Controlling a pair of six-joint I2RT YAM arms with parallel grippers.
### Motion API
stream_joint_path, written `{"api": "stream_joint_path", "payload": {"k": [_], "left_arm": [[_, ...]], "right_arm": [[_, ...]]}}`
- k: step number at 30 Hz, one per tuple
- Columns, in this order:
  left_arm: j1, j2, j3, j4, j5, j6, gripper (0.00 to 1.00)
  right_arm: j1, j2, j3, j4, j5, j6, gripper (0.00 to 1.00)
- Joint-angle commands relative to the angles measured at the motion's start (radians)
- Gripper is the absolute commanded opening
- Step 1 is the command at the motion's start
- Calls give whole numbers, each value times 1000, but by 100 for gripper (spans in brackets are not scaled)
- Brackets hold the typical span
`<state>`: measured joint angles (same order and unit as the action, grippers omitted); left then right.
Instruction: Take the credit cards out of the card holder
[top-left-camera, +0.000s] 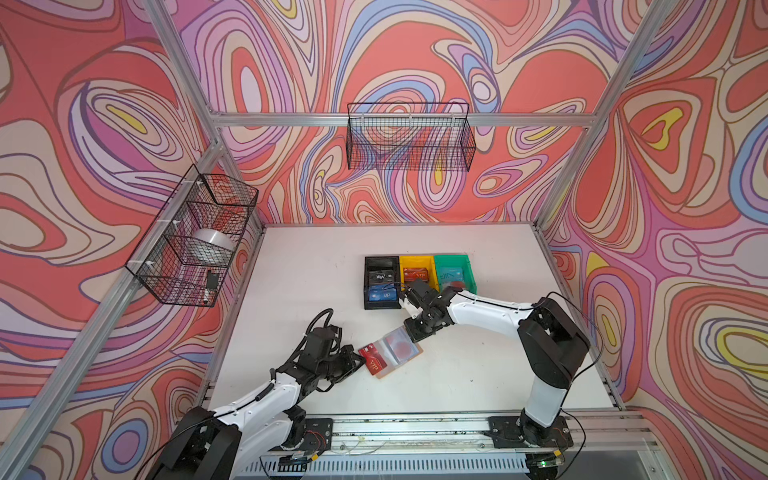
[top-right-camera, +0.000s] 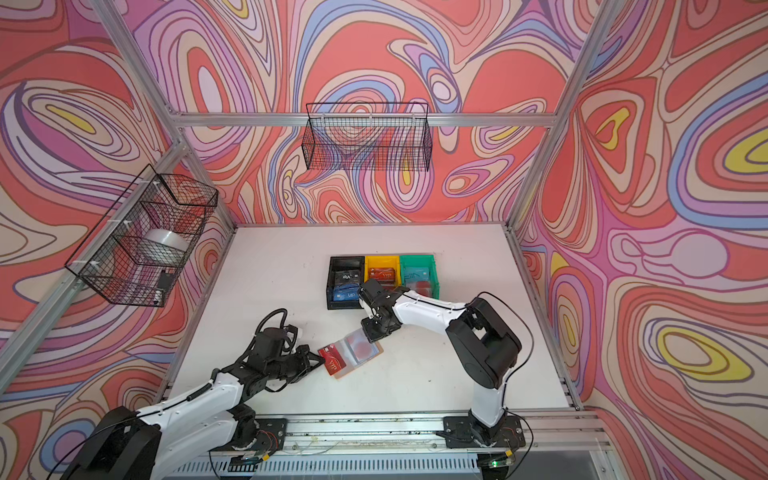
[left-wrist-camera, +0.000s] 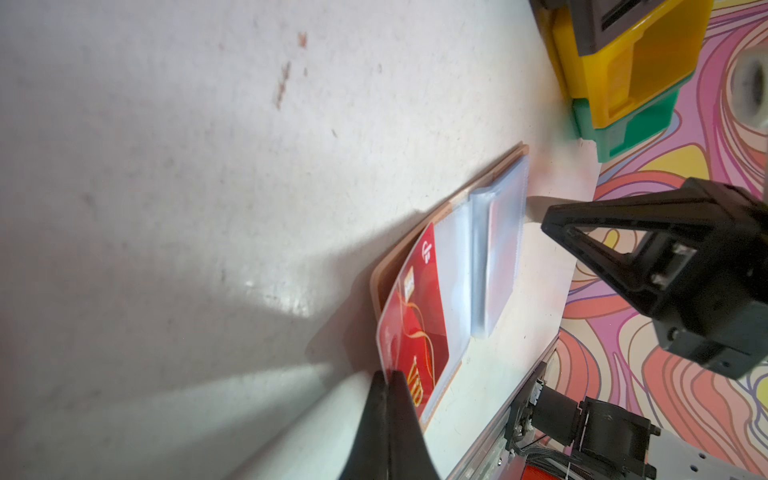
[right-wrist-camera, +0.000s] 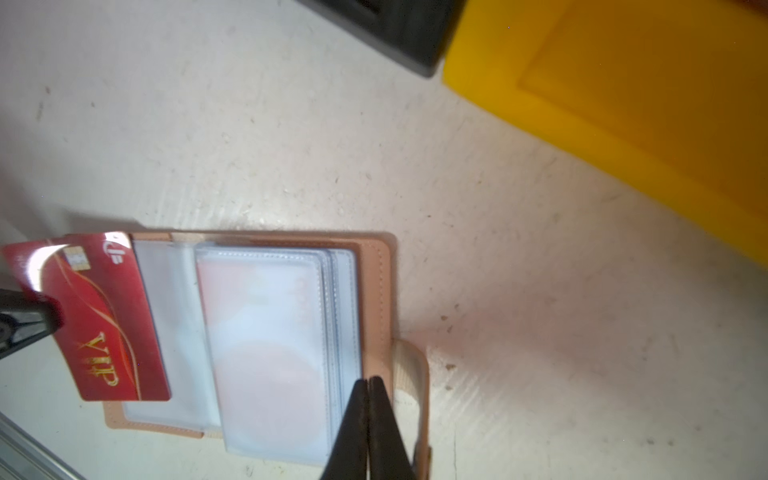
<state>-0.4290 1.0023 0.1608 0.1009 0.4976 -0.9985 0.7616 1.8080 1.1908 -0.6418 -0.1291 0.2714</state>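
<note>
Lower left of centre in both top views: left tool (top-left-camera: 361, 365), clenched on the outer long edge of a red card (top-left-camera: 375, 360) lettered "VIP". Card tilted a little off the white surface (top-left-camera: 478, 374), outer half jutting past the card holder (right-wrist-camera: 376, 291), inner half over a clear sleeve (right-wrist-camera: 174, 311); inside that sleeve or on top of it, impossible to tell. Just right of the card, the holder itself, open and flat at the lower middle of the frame, tan cover down, sleeves up, tab clasp (right-wrist-camera: 411, 365) on the side away from the red card. In the top sleeve of the stack nearer the tab, a pale card (right-wrist-camera: 270, 353) with a red circle. At the holder's upper right edge, right tool (top-left-camera: 411, 336), fingers pressed together, tips down on the sleeve edges beside the tab. Above, at mid-frame, three bins in a touching row: black bin (top-left-camera: 382, 306) with a dark card (top-left-camera: 384, 275) and a blue card (top-left-camera: 380, 294), yellow bin (top-left-camera: 415, 258) with another red one, green bin (top-left-camera: 470, 274) with a pale blue card (top-left-camera: 451, 274), the last two partly hidden behind the right arm.
</note>
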Motion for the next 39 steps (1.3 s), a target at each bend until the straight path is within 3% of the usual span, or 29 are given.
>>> {"api": "stream_joint_path", "payload": {"k": [1, 9, 39], "left_arm": [[5, 9, -32, -69, -36, 9, 1], [6, 7, -33, -68, -40, 8, 1], [5, 32, -21, -62, -39, 11, 1]], "right_arm": [[4, -19, 1, -2, 12, -4, 6], [13, 33, -28, 57, -75, 14, 6], [31, 78, -25, 74, -110, 12, 6]]}}
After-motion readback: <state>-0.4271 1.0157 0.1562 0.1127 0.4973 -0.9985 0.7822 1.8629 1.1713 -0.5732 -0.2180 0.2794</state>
